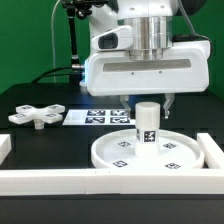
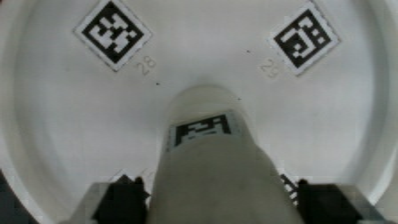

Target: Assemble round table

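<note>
White border rail point(image 1: 60, 180) across lower frame. Behind it, disc point(image 1: 148, 152) lower centre, post point(image 1: 147, 125) upright at disc centre. Gripper point(image 1: 147, 102) closed on post top. Cross piece point(image 1: 35, 115) mid-left. Best: keep post vertical.

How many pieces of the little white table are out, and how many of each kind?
round disc: 1
post: 1
cross piece: 1
Total: 3
</note>
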